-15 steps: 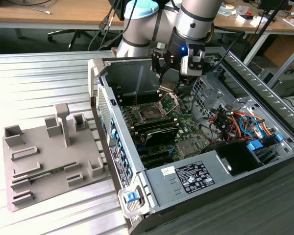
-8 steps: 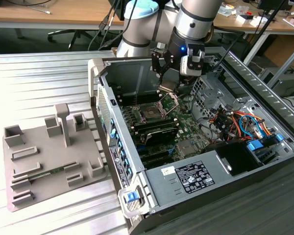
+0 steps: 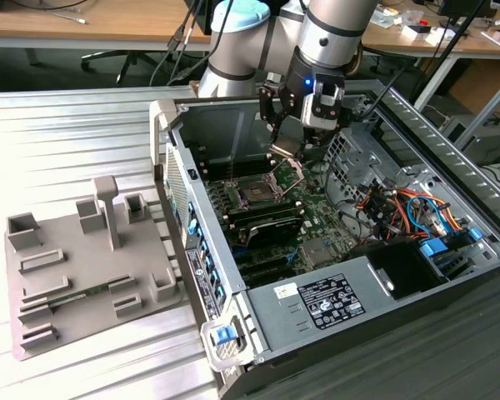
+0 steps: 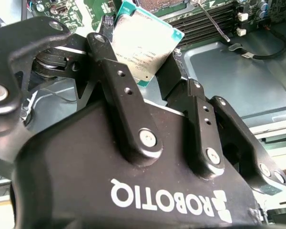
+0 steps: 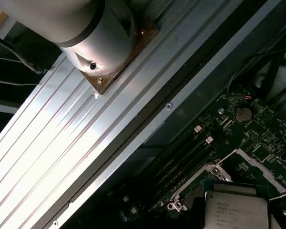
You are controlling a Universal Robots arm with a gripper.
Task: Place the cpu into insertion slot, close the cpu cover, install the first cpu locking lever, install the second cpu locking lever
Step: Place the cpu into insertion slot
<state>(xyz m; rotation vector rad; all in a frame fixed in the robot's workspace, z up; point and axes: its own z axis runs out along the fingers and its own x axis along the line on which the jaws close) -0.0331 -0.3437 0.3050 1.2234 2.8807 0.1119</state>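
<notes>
- The ribbed metal worktop (image 3: pixel 67 133) fills the exterior view's left and lower part.
- An open computer case (image 3: pixel 233 333) lies on it, from the centre to the exterior view's right, with its green circuit board (image 3: pixel 317 218) exposed.
- The arm (image 3: pixel 333 33) comes down from the upper centre of the exterior view into the case.
- A grey fixture (image 3: pixel 75 267) with upright blocks sits on the worktop at the exterior view's lower left, just beside the case.
- Long black memory slots (image 5: pixel 181 162) run across the board beside the socket area.
- The claw (image 3: pixel 290 146) hangs over the board in the upper centre of the exterior view, its two black fingers (image 4: pixel 117 71) clamped on the cpu.
- The cpu cover (image 3: pixel 287 173) stands tilted up, just below the claw.
- The insertion slot (image 3: pixel 257 193) lies uncovered in the centre of the exterior view, a dark square with a thin metal rim.
- The cpu (image 4: pixel 145 45) is held tilted between the fingers, above the board and clear of the slot, its silvery top showing in both wrist views (image 5: pixel 236 210).
</notes>
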